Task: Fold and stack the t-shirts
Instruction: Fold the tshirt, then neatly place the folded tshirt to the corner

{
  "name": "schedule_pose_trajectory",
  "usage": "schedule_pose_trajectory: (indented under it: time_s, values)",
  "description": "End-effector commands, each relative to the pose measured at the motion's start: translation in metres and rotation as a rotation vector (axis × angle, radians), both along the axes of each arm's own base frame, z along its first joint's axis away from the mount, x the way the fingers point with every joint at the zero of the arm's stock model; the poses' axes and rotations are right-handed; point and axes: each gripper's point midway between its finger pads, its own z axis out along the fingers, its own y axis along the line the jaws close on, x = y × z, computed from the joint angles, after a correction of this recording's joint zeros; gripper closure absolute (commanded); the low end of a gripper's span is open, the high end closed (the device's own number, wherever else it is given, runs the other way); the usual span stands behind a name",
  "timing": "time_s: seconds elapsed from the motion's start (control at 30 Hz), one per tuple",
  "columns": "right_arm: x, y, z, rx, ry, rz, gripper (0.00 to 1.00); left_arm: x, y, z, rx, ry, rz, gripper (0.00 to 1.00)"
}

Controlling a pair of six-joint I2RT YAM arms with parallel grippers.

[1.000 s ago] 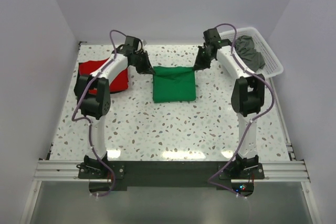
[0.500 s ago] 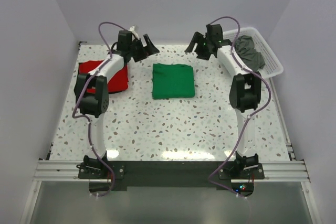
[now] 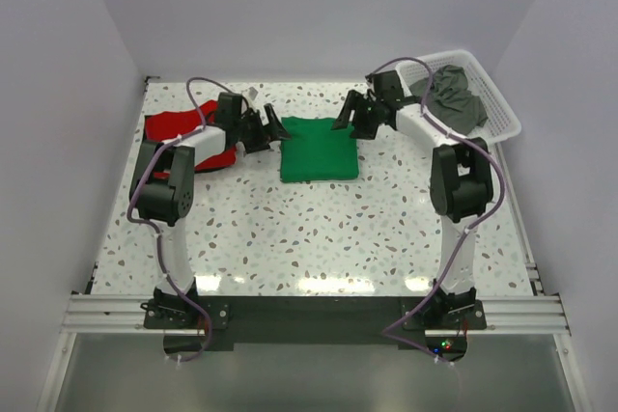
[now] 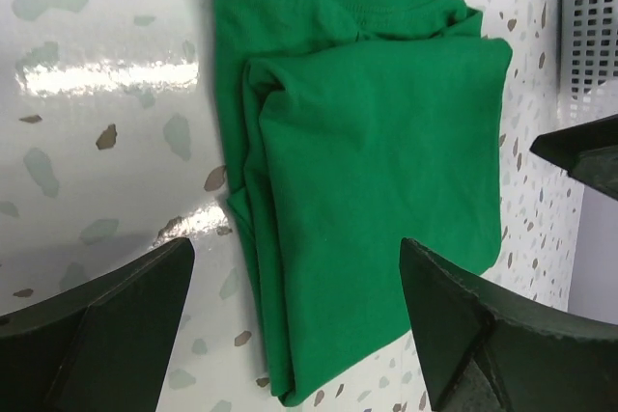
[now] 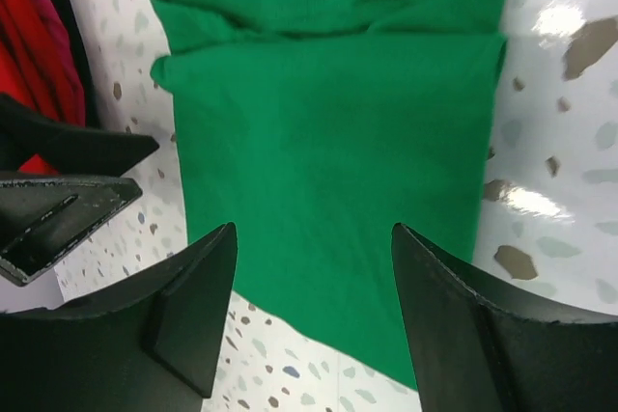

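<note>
The bright green t-shirt (image 3: pixel 319 149) lies folded into a flat rectangle on the speckled table (image 3: pixel 319 238). My left gripper (image 3: pixel 271 129) hovers open at its far left corner, and my right gripper (image 3: pixel 349 115) hovers open at its far right corner. Neither holds anything. In the left wrist view the green shirt (image 4: pixel 377 171) fills the gap of the open left gripper (image 4: pixel 299 330). The right wrist view shows the same shirt (image 5: pixel 338 142) below the open right gripper (image 5: pixel 314 311). A red t-shirt (image 3: pixel 174 127) lies at the left, partly behind the left arm. A dark grey t-shirt (image 3: pixel 454 98) sits in the basket.
The white lattice basket (image 3: pixel 502 123) stands at the table's far right corner, close to the right arm; its wall (image 4: pixel 587 16) shows in the left wrist view. White walls close in the table on three sides. The red shirt (image 5: pixel 39 55) shows beyond the green one.
A second ago both grippers were shut on the green shirt's far corners. They let go, rose and opened, then came back down beside those corners. The shirt now lies flat.
</note>
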Motion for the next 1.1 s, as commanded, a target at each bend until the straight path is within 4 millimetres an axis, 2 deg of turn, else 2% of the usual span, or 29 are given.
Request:
schedule_pose_trajectory:
  time_s: [0.0, 0.27, 0.4, 0.5, 0.73, 0.83, 0.97, 1.03, 1.07]
  values:
    - [-0.016, 0.019, 0.015, 0.048, -0.030, 0.070, 0.32, 0.002, -0.009, 0.033, -0.061, -0.122, -0.061, 0.08]
    - [-0.042, 0.022, -0.038, 0.011, 0.155, 0.086, 0.36, -0.013, -0.011, 0.012, -0.086, -0.072, -0.062, 0.09]
    - [-0.055, 0.014, -0.071, -0.043, 0.250, 0.076, 0.38, -0.017, -0.012, 0.002, -0.101, -0.047, -0.062, 0.09]
    - [-0.060, 0.009, -0.086, -0.082, 0.290, 0.074, 0.39, -0.019, -0.013, -0.003, -0.100, -0.039, -0.057, 0.09]
    - [-0.068, 0.001, -0.104, -0.130, 0.352, 0.071, 0.39, -0.019, -0.007, -0.021, -0.074, -0.003, -0.015, 0.09]
    - [-0.070, 0.000, -0.106, -0.136, 0.362, 0.071, 0.39, -0.020, -0.007, -0.033, -0.037, 0.026, 0.009, 0.12]
    - [-0.071, 0.001, -0.104, -0.132, 0.363, 0.075, 0.39, -0.037, -0.004, -0.072, 0.033, 0.166, 0.057, 0.18]
    - [-0.071, 0.001, -0.103, -0.128, 0.361, 0.077, 0.39, -0.042, -0.006, -0.082, 0.048, 0.189, 0.068, 0.20]
    - [-0.070, 0.001, -0.103, -0.126, 0.358, 0.077, 0.39, -0.051, -0.006, -0.093, 0.069, 0.241, 0.065, 0.20]
